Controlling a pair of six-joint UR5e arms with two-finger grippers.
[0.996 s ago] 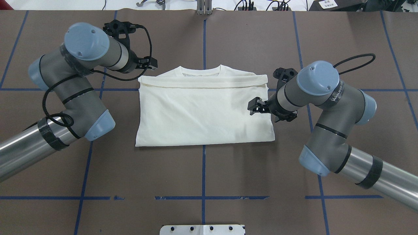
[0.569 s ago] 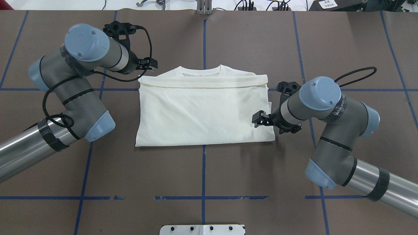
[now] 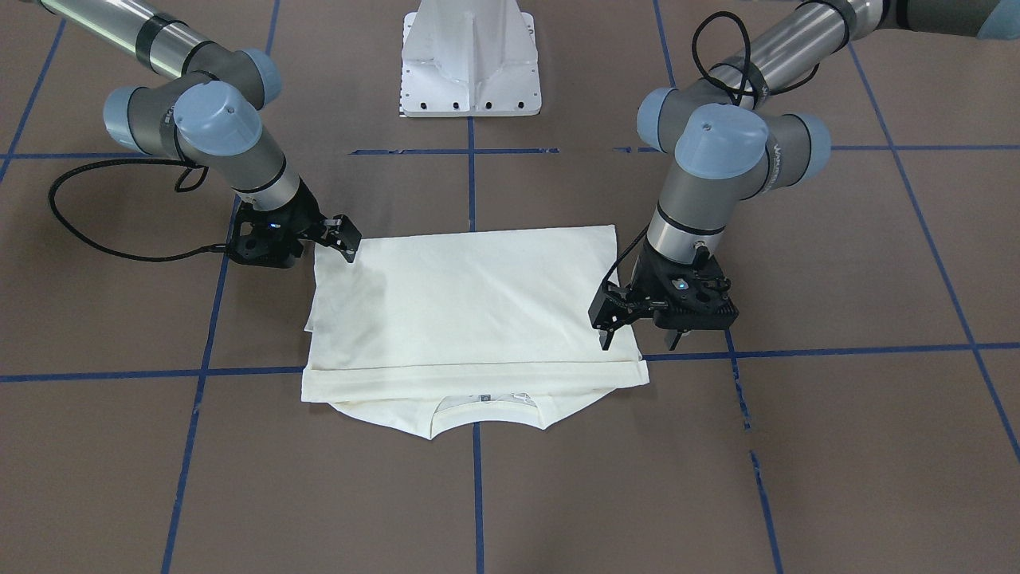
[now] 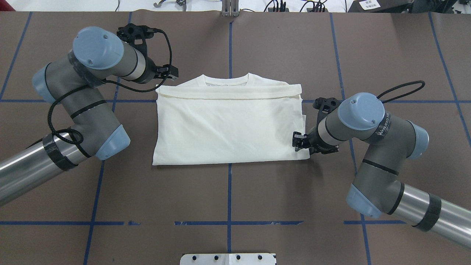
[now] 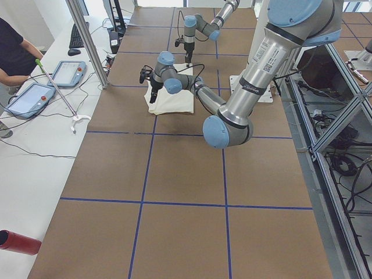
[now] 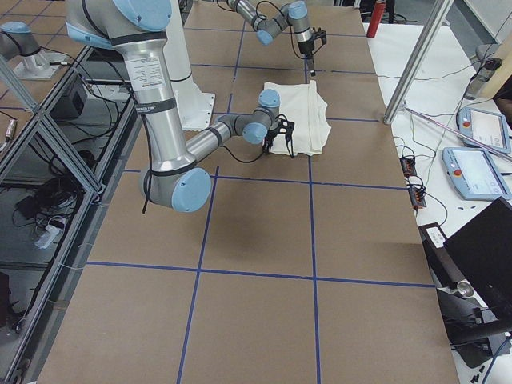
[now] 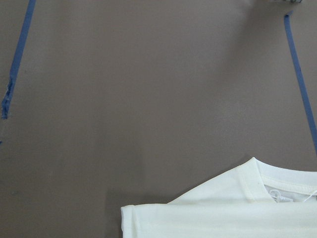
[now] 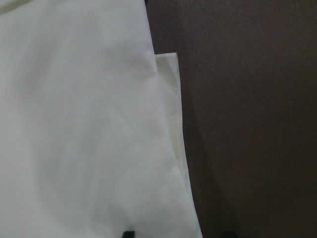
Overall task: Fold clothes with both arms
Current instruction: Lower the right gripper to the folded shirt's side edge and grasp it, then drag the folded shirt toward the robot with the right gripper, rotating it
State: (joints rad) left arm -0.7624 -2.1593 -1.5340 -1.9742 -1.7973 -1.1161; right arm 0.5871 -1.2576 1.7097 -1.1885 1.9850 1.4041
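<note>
The cream-white T-shirt [image 4: 228,125] lies folded on the brown table, plain back up, with its collar on the far side; the print is hidden. It also shows in the front view [image 3: 470,303]. My left gripper [image 4: 168,72] is open and empty, hovering at the shirt's far left corner beside the collar; in the front view [image 3: 637,341] it hangs over that corner. My right gripper [image 4: 296,141] is open, low at the shirt's near right corner. In the right wrist view its fingertips [image 8: 129,233] stand astride the shirt's side edge [image 8: 168,124]. It holds nothing.
The white pedestal base [image 3: 470,64] stands at the robot's side of the table. Blue tape lines [image 4: 229,191] cross the brown table cover. A metal post [image 5: 87,40], tablets [image 5: 32,96] and an operator are beyond the table's far edge.
My right gripper has moved along the shirt's right edge towards the robot, from mid-edge to the near right corner. The left arm and the shirt have barely moved.
</note>
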